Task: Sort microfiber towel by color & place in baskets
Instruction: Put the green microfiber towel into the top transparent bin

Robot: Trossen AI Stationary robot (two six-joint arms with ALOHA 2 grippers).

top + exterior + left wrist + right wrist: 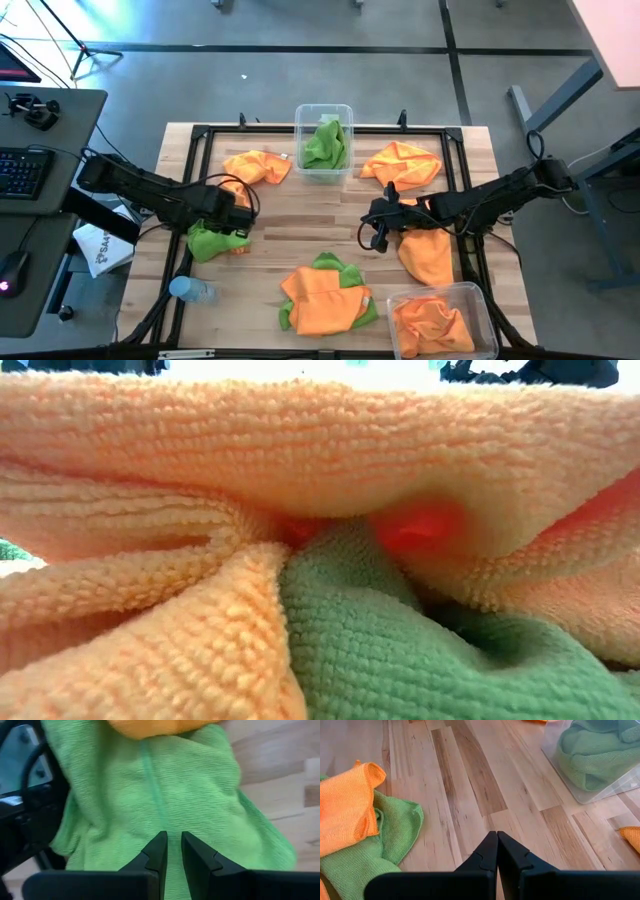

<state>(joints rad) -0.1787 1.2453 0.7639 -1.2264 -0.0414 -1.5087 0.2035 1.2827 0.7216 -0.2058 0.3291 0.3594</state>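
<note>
The sorting looks partly done — green towels [325,145] already sit in the clear basket [323,110] at the far edge of the table [300,225], and orange towels [432,325] fill the basket at the near right corner [480,300]. Loose ones remain: an orange towel [257,166] far left, another [402,163] far right, one [427,255] by the right arm, and a mixed heap [325,297] near the front. The left gripper [170,852] has its fingers nearly together, hovering above a green towel [165,795] at the table's left side — likely bound for the far basket. The right gripper [497,851], pressed together and empty, hovers over bare wood mid-table.
</note>
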